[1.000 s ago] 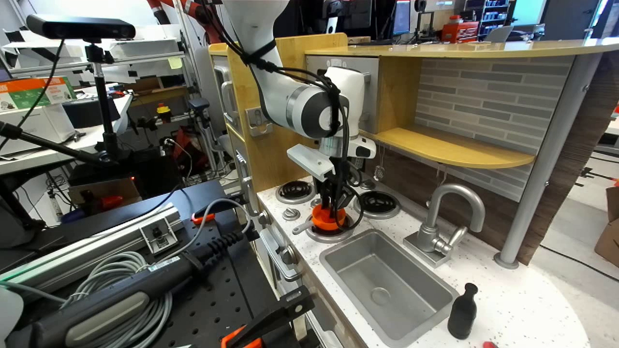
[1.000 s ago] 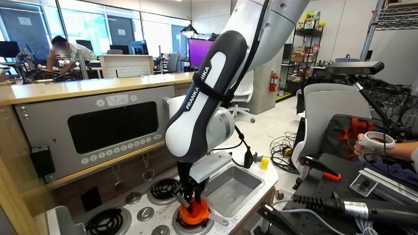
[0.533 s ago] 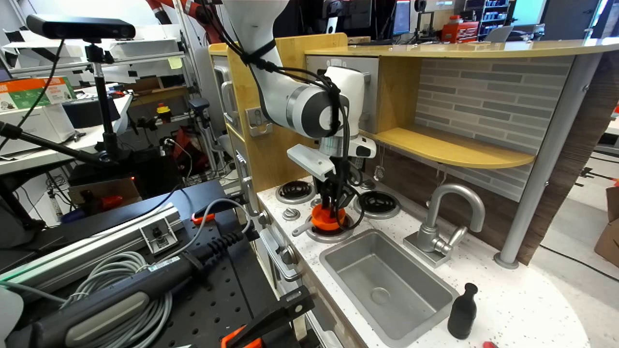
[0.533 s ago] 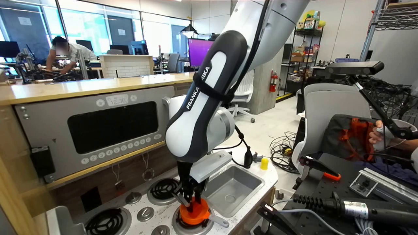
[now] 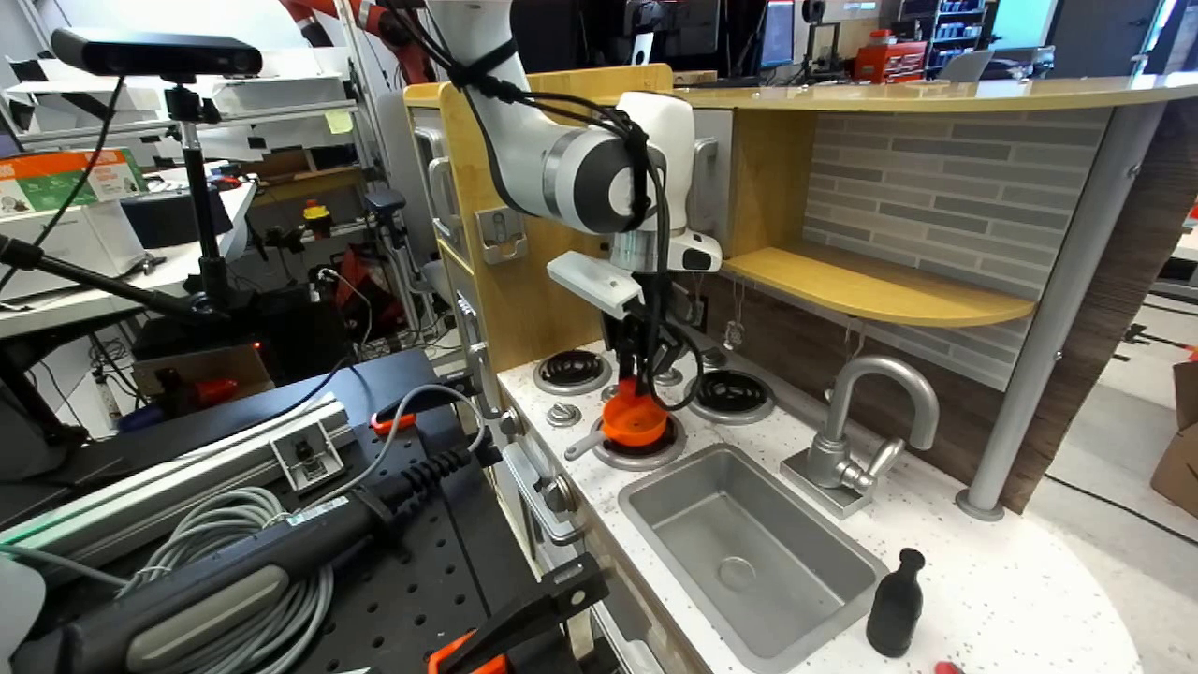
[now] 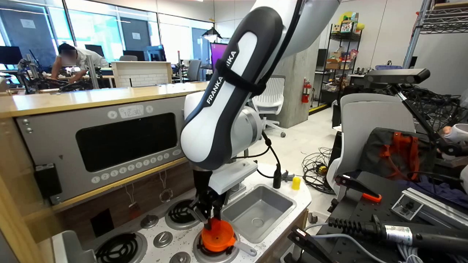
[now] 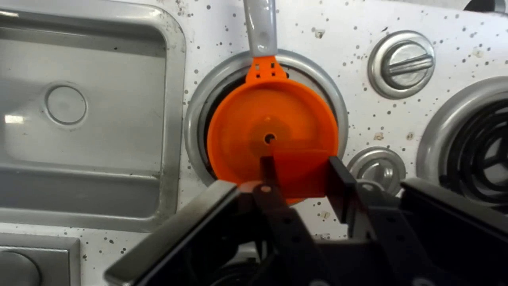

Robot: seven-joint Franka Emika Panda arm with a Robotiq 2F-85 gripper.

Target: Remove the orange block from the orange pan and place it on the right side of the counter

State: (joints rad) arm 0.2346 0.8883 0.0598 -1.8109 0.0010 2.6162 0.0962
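Note:
The orange block (image 7: 300, 171) is a red-orange piece between the two black fingers of my gripper (image 7: 303, 169). The fingers touch it on both sides. In an exterior view the block (image 5: 627, 388) shows under the gripper (image 5: 631, 371), just above the back of the orange pan (image 5: 636, 421). The pan (image 6: 217, 241) stands on a burner with its grey handle pointing out to the front. In the wrist view the pan's floor (image 7: 246, 115) is bare apart from the part behind the block. The white speckled counter (image 5: 1020, 580) extends past the sink.
The grey sink (image 5: 739, 524) lies beside the pan's burner, with a silver faucet (image 5: 884, 374) behind it. A black bottle (image 5: 896, 604), a yellow piece (image 6: 296, 183) and a small grey object (image 6: 287, 176) stand on the counter's far end. A wooden shelf (image 5: 870, 285) overhangs the back.
My gripper has risen from inside the pan and lifted the block with it, shifting slightly toward the back. The pan has stayed on its burner.

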